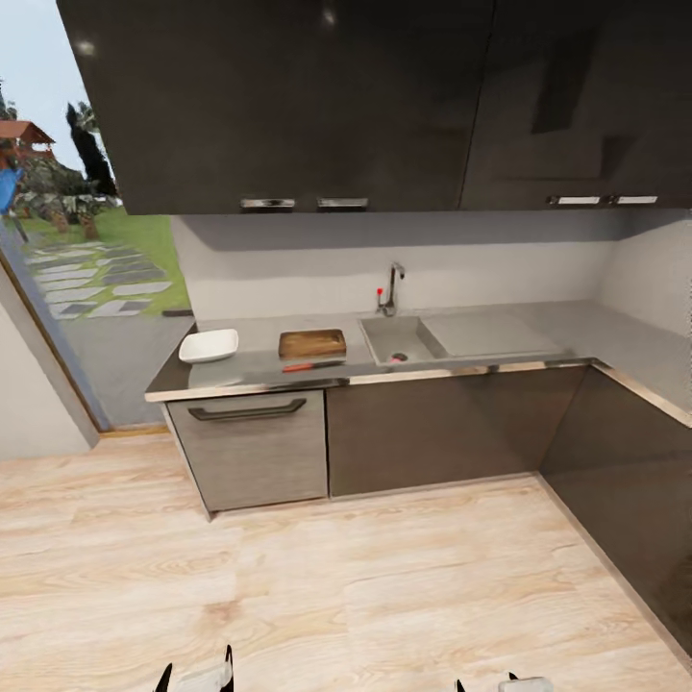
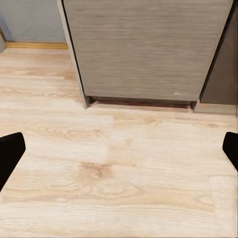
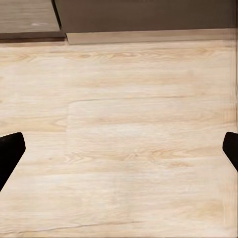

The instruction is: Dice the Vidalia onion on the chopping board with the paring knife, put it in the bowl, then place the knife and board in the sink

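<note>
- Left gripper (image 2: 119,148) and right gripper (image 3: 119,148): both hang low over the wooden floor (image 1: 336,577), fingers spread wide, holding nothing.
- Sink (image 1: 399,341): set in the countertop (image 1: 538,336), ahead and well apart; the onion inside cannot be made out.
- Paring knife (image 1: 312,366): lies along the counter's front edge, before the chopping board (image 1: 312,343); bowl (image 1: 209,345) at the left end.
- Neither arm is clearly nearer; closing on the counter likely comes first.

We see a smooth, glossy grey worktop (image 1: 538,332) with a metal-like sheen, a brown wooden chopping board (image 1: 312,343), glossy dark upper cabinets (image 1: 288,96), a pale, matt wood-grain floor (image 1: 336,586), and a chrome tap (image 1: 392,288).
</note>
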You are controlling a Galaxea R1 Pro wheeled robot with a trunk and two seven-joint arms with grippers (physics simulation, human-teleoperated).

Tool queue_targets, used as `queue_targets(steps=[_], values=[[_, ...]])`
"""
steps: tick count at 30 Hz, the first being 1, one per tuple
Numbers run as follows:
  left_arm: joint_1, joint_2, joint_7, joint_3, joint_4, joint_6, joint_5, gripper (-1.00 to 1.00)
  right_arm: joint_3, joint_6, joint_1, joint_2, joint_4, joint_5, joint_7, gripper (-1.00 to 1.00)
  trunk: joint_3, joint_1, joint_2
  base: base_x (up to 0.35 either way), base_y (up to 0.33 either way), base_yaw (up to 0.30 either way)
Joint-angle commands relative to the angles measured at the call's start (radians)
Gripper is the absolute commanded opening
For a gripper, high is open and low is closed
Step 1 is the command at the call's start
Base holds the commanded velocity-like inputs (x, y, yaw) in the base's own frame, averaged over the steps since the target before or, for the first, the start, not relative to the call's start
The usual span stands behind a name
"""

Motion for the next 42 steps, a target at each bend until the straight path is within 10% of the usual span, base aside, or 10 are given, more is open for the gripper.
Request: queue_targets(steps=[1, 42], values=[[-0.002, 0.000, -0.001, 0.004, 0.004, -0.006, -0.001, 1.00, 0.004, -0.003, -0.001, -0.001, 0.001, -0.006, 0.002, 1.00, -0.002, 0.001, -0.002, 0.089, -0.317, 0.000], [-0.002, 0.002, 0.001, 0.004, 0.004, -0.005, -0.001, 1.00, 0.004, -0.003, -0.001, 0.002, 0.031, -0.006, 0.002, 1.00, -0.002, 0.001, -0.002, 0.174, -0.267, 0.000]])
